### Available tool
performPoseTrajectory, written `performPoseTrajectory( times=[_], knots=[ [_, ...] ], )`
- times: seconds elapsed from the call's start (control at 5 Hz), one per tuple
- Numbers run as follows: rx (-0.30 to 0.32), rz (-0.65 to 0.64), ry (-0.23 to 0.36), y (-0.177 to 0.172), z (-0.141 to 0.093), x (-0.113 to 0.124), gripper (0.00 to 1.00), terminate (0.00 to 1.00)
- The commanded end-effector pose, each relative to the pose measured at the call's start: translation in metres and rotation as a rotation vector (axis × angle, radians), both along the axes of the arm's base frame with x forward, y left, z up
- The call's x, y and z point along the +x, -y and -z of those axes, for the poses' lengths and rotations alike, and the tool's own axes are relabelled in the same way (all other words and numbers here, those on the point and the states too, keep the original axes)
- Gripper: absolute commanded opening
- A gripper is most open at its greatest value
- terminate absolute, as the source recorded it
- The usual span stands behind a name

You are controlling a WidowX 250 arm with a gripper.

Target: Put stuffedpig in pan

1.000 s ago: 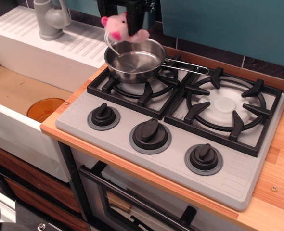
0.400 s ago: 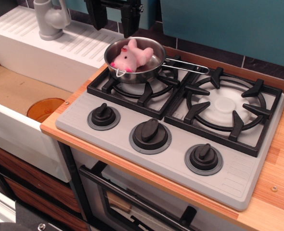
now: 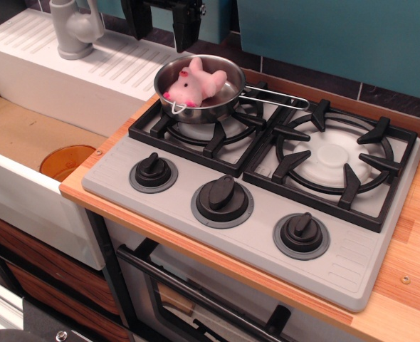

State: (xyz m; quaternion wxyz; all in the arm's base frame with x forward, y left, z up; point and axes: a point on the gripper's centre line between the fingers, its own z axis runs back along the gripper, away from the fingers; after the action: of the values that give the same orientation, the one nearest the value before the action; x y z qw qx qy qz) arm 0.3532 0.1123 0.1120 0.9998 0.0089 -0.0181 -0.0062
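Observation:
The stuffedpig [image 3: 193,86], a light-pink plush with a darker snout, lies inside the pan [image 3: 228,98], its white string loop hanging over the pan's front rim. The shiny steel pan sits on the back-left burner, its thin handle pointing right. My black gripper [image 3: 161,28] hangs above and behind the pan at the top edge of the view, open and empty, its two fingers spread apart. The gripper's upper part is cut off by the frame.
A grey stove top [image 3: 160,206] has three black knobs along its front and a second burner grate [image 3: 334,157] at right. A white sink [image 3: 25,135] with a grey faucet [image 3: 73,28] and an orange bowl in it stands left. A wooden counter [image 3: 409,278] surrounds the stove.
The pig was held in my gripper above the pan a second ago. It has been let go and now lies in the pan. My gripper has opened and shifted slightly.

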Motion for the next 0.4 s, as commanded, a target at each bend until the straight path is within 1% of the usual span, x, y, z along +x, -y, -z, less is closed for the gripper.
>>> performPoseTrajectory(
  times=[0.0,0.2],
  knots=[
    [0.033,0.008,0.079,-0.0052,-0.028,0.0098,1.0,0.0],
    [0.014,0.015,0.058,-0.0092,-0.028,0.0126,1.0,0.0]
  ],
)
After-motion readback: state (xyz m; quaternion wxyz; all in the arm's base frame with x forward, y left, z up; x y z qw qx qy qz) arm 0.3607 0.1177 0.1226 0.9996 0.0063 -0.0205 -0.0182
